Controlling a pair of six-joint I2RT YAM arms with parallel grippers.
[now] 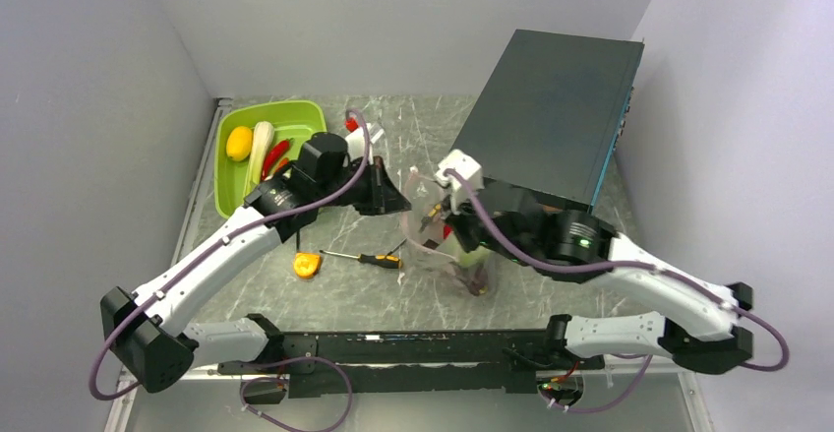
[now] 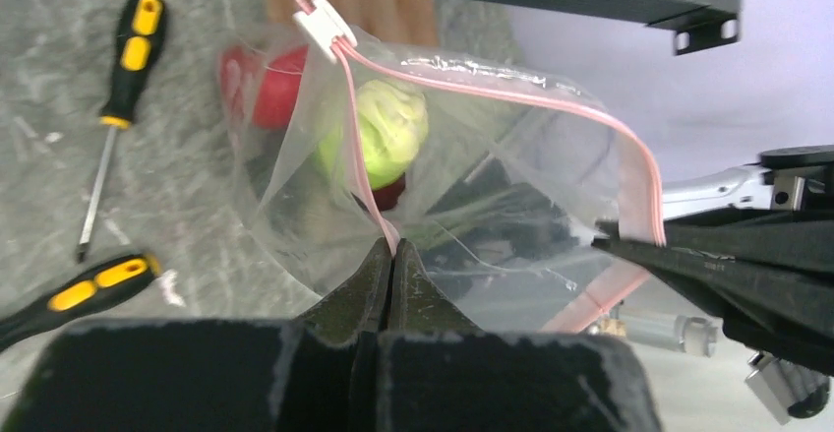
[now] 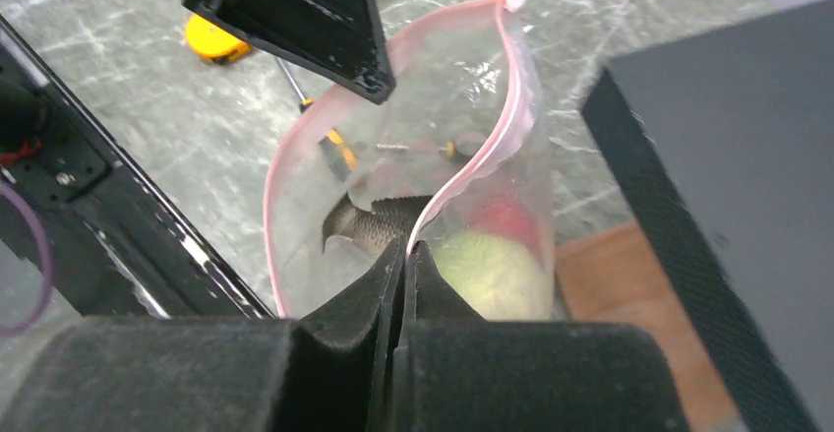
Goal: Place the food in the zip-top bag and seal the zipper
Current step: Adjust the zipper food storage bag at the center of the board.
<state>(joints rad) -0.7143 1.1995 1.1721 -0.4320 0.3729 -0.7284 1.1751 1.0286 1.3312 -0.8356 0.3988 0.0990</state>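
The clear zip-top bag (image 1: 454, 247) hangs open between my two grippers at table centre. My left gripper (image 2: 393, 249) is shut on one side of the pink zipper strip (image 2: 511, 83); it sits left of the bag in the top view (image 1: 404, 203). My right gripper (image 3: 406, 247) is shut on the opposite side of the strip (image 3: 492, 147). Inside the bag lie a light-green leafy head (image 2: 388, 127), a red piece (image 2: 277, 86) and a dark purple-red piece (image 2: 391, 194). The white slider (image 2: 325, 24) sits at one end of the open mouth.
A lime-green tray (image 1: 295, 117) at back left holds a yellow piece (image 1: 239, 143), a white piece (image 1: 260, 149) and red chilies (image 1: 276, 154). A large dark box (image 1: 551, 117) stands at back right. A screwdriver (image 1: 369, 259) and an orange tape measure (image 1: 307, 265) lie near the bag.
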